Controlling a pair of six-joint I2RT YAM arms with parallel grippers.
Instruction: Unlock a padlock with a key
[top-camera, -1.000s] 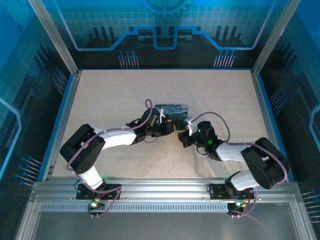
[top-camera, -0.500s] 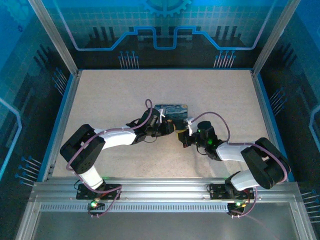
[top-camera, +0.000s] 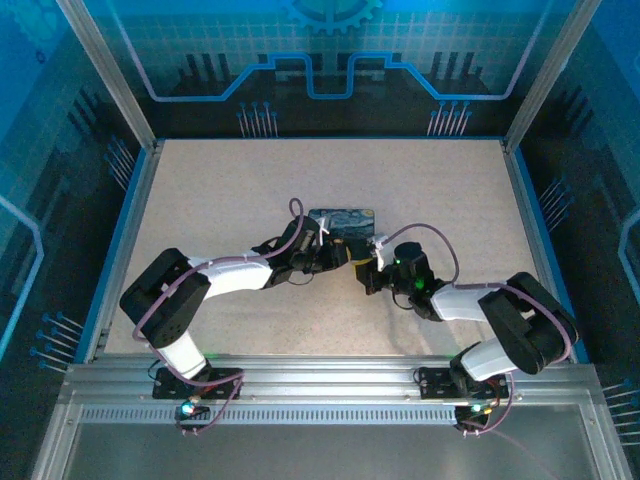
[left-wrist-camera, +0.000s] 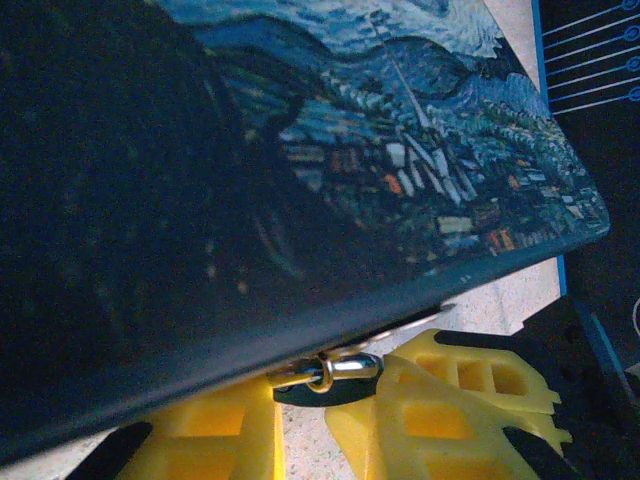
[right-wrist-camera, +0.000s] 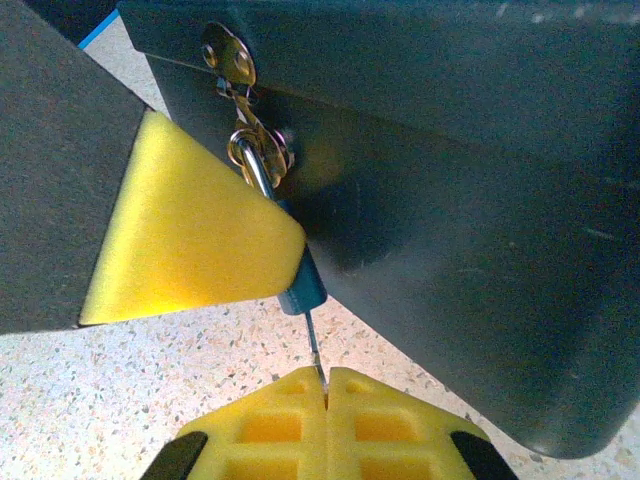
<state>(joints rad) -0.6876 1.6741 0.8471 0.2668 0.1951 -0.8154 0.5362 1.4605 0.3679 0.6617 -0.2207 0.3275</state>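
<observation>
Right arm stayed put; right gripper pinches key.

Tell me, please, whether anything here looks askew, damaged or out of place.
Nothing looks damaged or spilled. The padlock hangs slanted from the tin, seemingly because the left tool holds it while the right tool grips the key.

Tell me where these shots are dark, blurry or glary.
Top external: even light on the table, blue glow on the walls. Left wrist: the tin sits so close its left half sinks into soft shadow. Right wrist: tin side dark, padlock and key sharp, glints on the brass hasp.
</observation>
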